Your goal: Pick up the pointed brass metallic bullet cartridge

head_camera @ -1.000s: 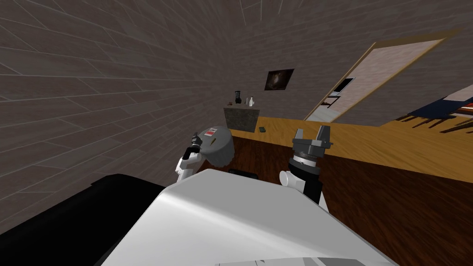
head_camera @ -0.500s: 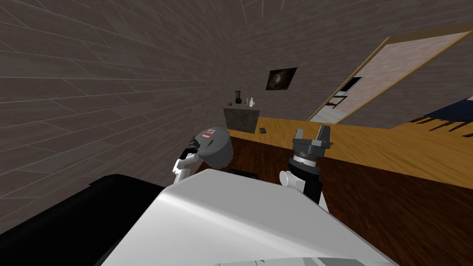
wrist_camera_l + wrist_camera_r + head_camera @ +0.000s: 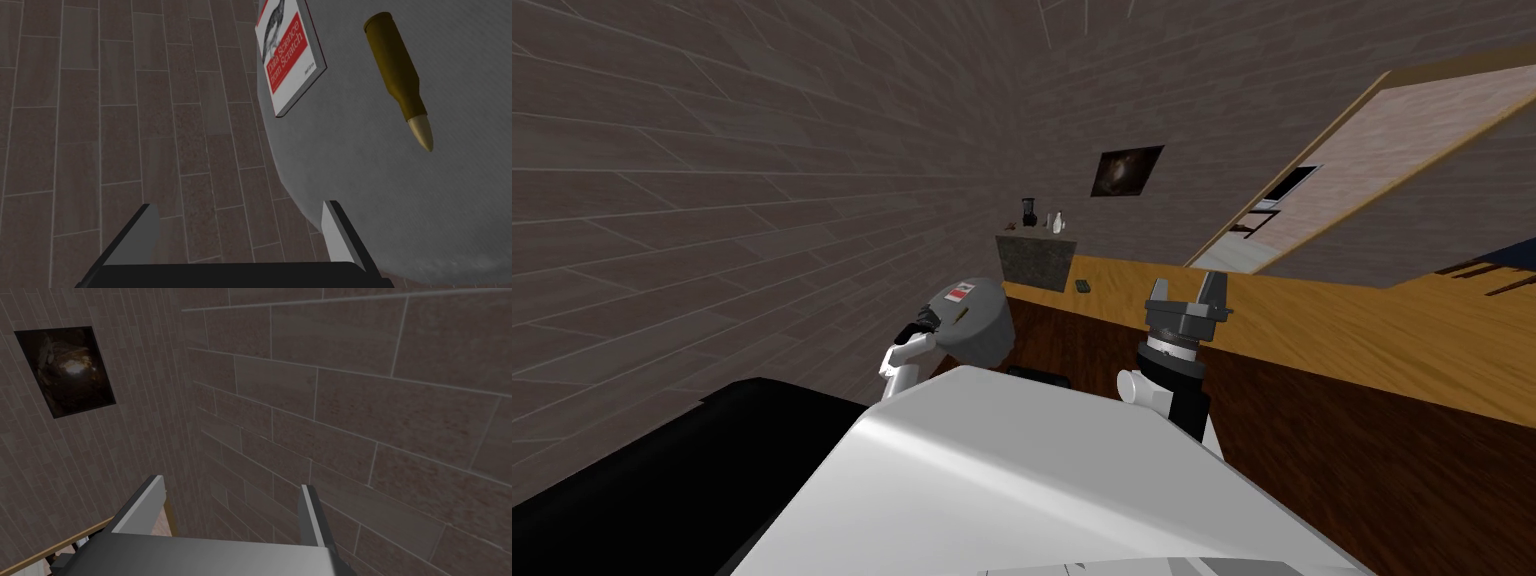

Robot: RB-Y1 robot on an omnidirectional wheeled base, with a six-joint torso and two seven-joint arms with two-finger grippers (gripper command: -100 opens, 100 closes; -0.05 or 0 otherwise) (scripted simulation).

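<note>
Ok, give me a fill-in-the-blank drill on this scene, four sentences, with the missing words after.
1. The cartridge lies on a round ____ top.
2. The book beside it has a white and ____ cover.
3. The left gripper has its fingers ____, short of the cartridge.
4. The right gripper holds ____.

Missing words: grey; red; open; nothing.

Home interior, brick-patterned grey-brown walls (image 3: 762, 200), framed dark picture (image 3: 1127, 171) hung up, open doorway (image 3: 1362, 170), wooden floor (image 3: 1312, 310), small cabinet (image 3: 1036, 260) topped with bottles (image 3: 1055, 221), book (image 3: 290, 55) on round grey counter (image 3: 400, 210)
</note>
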